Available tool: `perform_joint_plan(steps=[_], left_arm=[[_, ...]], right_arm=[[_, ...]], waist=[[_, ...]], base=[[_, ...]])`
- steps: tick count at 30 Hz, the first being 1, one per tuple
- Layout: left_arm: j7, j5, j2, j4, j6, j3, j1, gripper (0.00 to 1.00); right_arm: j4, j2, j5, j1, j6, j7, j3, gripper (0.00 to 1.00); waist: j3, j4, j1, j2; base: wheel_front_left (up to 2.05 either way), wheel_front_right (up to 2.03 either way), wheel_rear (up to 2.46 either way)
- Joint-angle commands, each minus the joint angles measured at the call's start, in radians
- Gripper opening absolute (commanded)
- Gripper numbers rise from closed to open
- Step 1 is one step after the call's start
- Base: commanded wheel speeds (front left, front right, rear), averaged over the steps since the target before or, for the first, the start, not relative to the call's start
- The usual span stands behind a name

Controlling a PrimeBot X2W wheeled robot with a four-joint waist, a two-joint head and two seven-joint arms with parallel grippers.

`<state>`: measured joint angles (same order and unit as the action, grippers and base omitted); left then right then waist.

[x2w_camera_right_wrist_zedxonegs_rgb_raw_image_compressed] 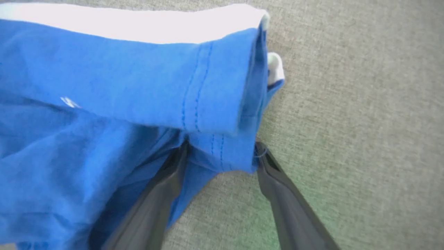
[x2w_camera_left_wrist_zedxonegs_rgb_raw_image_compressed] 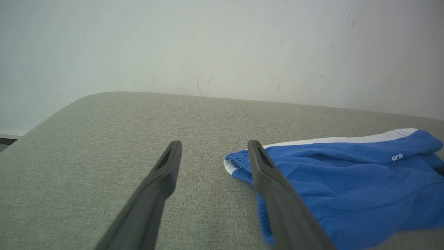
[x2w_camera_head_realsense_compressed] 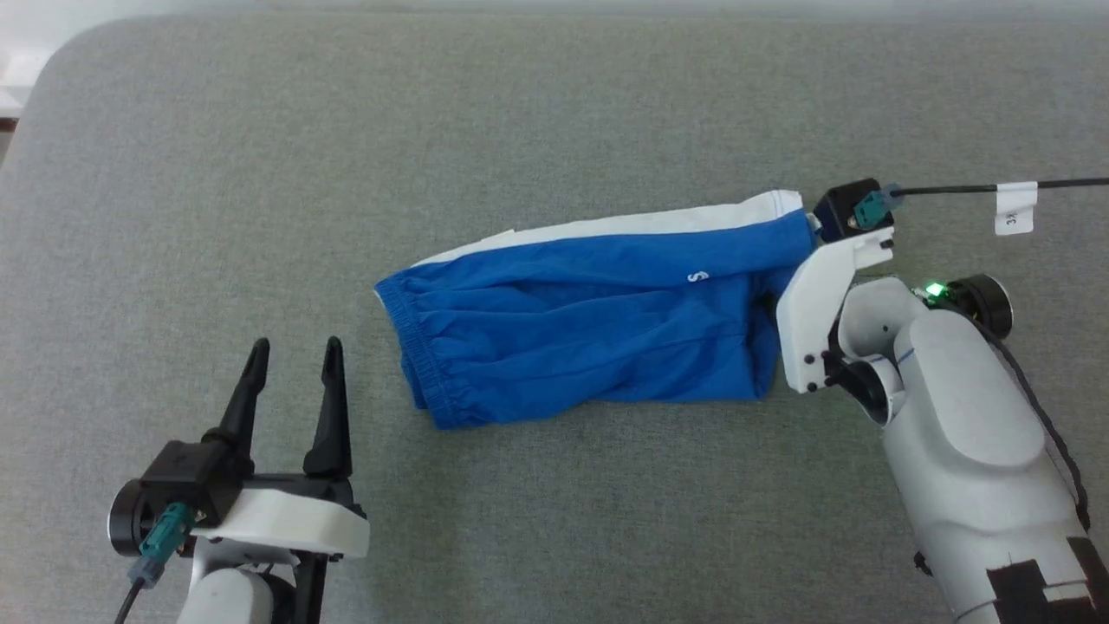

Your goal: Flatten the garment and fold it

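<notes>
Head view, blue garment (x2w_camera_head_realsense_compressed: 589, 321), white S-shaped logo (x2w_camera_head_realsense_compressed: 697, 277), cable tag (x2w_camera_head_realsense_compressed: 1015, 208) illegible

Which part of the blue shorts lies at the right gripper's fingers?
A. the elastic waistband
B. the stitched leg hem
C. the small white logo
B: the right wrist view shows the leg hem of the shorts between the spread fingers of the right gripper; the waistband lies toward the left gripper.

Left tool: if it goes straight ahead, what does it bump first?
Likely nothing: the left tool aims just left of the bright blue thin-fabric shorts, over the grey cloth surface; height unclear.
</notes>
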<state>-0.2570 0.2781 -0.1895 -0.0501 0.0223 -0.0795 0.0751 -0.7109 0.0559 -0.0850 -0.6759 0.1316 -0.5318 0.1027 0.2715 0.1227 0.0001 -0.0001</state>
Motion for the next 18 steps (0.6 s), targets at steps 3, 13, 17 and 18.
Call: perform_joint_plan(steps=[3, 13, 17, 18], left_arm=[[-0.005, -0.007, 0.013, -0.032, -0.021, -0.002, 0.02, 1.0], [0.345, 0.101, 0.06, -0.032, -0.036, -0.075, 0.084, 1.0], [0.545, 0.115, 0.055, -0.061, 0.027, -0.076, 0.112, 1.0], [0.57, 0.121, 0.056, -0.068, 0.041, -0.069, 0.121, 1.0]], right_arm=[[-0.064, -0.006, -0.023, 0.017, -0.001, -0.003, 0.04, 0.0], [-0.088, -0.006, -0.078, 0.001, -0.001, 0.041, 0.082, 0.0], [-0.082, -0.006, -0.11, -0.004, -0.001, 0.056, 0.121, 0.0], [-0.08, -0.006, -0.119, -0.005, -0.001, 0.058, 0.131, 0.0]], waist=[[0.0, -0.002, -0.0001, 0.0001], [-0.035, -0.029, -0.0001, 0.0001], [-0.042, -0.052, -0.0001, 0.0001], [-0.042, -0.058, -0.0001, 0.0001]], base=[[0.0, 0.0, 0.0], [0.0, 0.0, 0.0], [0.0, 0.0, 0.0], [0.0, 0.0, 0.0]])
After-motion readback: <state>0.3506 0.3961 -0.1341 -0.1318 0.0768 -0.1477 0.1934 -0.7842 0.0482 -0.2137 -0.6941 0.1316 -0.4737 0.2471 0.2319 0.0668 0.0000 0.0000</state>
